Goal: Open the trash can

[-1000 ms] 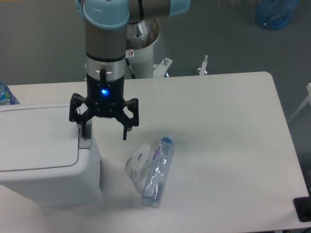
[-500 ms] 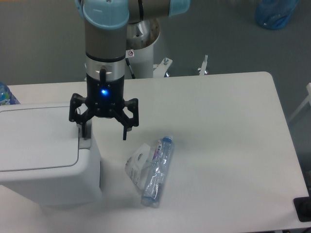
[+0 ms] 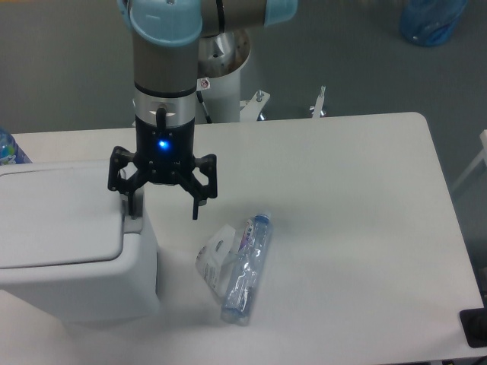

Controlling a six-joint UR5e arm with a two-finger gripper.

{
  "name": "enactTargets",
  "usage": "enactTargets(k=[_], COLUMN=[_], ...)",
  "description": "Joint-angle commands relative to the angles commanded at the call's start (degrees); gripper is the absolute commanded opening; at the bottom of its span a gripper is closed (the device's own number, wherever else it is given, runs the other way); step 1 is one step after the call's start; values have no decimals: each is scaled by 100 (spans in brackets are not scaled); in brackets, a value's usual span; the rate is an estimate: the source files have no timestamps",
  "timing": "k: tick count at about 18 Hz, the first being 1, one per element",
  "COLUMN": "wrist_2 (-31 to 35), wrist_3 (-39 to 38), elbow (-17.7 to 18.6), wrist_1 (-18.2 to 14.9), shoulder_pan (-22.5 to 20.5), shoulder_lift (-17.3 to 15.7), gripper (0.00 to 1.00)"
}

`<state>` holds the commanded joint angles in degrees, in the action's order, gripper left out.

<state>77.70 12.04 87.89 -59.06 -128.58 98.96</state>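
The trash can [image 3: 76, 258] is a large white boxy bin at the left of the table, its flat lid [image 3: 57, 217] lying shut. A small grey push tab [image 3: 134, 225] sits at the lid's right edge. My gripper [image 3: 163, 213] hangs open over the bin's right side. Its left finger [image 3: 132, 204] points down at the tab, touching it or just above it. Its right finger [image 3: 195, 209] hangs past the bin, over the table.
A clear plastic bottle [image 3: 247, 266] lies on the table right of the bin, with a crumpled white wrapper [image 3: 214, 257] against it. A blue bottle [image 3: 9, 148] peeks in at the far left. A black object [image 3: 475, 327] sits at the table's right front corner.
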Motion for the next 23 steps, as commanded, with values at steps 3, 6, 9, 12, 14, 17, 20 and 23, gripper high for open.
enactTargets(k=[3,6,9,12,14,17,20,23], wrist_2=[0,0,9,463,1008,1764,2337,2355], wrist_3=[-9,-9,61,166,499,1123,1835,2232], elbow=[0,-61,-280,-536,-597,-615,-607,-580], wrist_1=[0,0,9,44,44,18,-35,-53], shoulder_pan=[0,0,-9,-35,-96,-202,-465,-650], shoulder_lift=[0,0,9,35,26,35,26,0], gripper=[100,100,100,100,100,100,100,100])
